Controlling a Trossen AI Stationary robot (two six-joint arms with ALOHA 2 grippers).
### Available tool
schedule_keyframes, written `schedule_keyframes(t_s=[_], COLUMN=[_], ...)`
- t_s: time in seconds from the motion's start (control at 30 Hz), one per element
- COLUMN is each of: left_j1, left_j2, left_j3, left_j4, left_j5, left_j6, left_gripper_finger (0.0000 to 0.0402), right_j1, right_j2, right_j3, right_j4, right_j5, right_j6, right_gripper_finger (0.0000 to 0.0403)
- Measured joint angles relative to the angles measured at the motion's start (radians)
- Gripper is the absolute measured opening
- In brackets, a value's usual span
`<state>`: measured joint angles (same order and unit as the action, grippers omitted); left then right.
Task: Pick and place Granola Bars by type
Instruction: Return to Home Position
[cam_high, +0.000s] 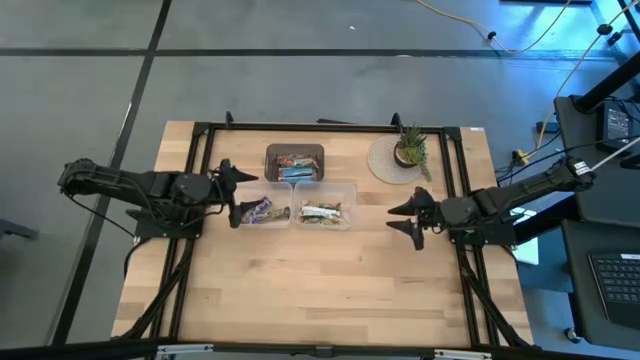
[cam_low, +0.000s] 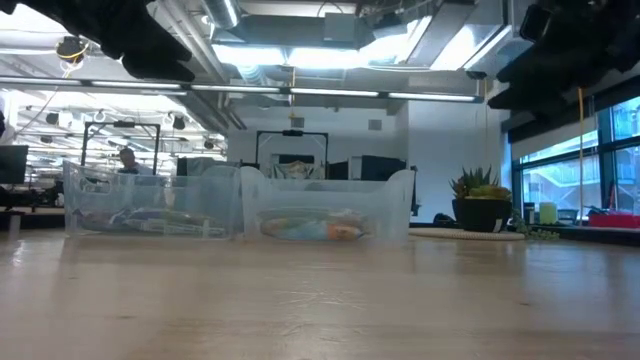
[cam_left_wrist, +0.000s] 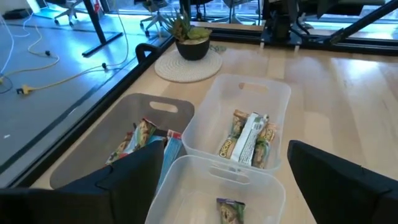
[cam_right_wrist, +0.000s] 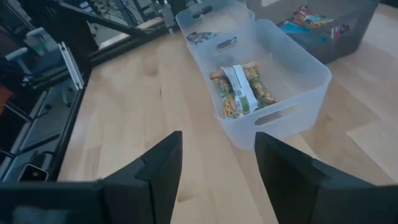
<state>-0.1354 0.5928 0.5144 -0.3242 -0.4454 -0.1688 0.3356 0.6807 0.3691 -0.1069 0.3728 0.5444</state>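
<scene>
Your bars (cam_high: 321, 212) lie by type in the two tubs (cam_high: 325, 187), just ahead of the left gripper's (cam_high: 236, 195) fingertips; more sit in the tray (cam_high: 295, 148) beyond. Those fingers are spread wide and hold nothing. The right gripper's (cam_high: 405, 224) are half open and also empty, well short of the tubs. That stance suits parking, not another pick.

Green-tan granola bars (cam_right_wrist: 239, 90) inside a clear plastic tub (cam_right_wrist: 311, 93)
</scene>
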Motion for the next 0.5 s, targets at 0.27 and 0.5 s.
schedule_keyframes(t_s=[0.27, 0.5], left_j1=[0.000, 0.000], left_j2=[0.043, 0.039], left_j3=[0.000, 0.000], left_j4=[0.007, 0.007], left_j5=[0.009, -0.157], left_j6=[-0.010, 0.012], left_gripper_finger=[0.0370, 0.0383], right_j1=[0.000, -0.013], right_j2=[-0.031, -0.045], right_j3=[0.000, 0.000], right_j4=[0.002, -0.002], right_j5=[0.030, 0.054], right_j6=[-0.012, -0.030], right_gripper_finger=[0.0204, 0.0204])
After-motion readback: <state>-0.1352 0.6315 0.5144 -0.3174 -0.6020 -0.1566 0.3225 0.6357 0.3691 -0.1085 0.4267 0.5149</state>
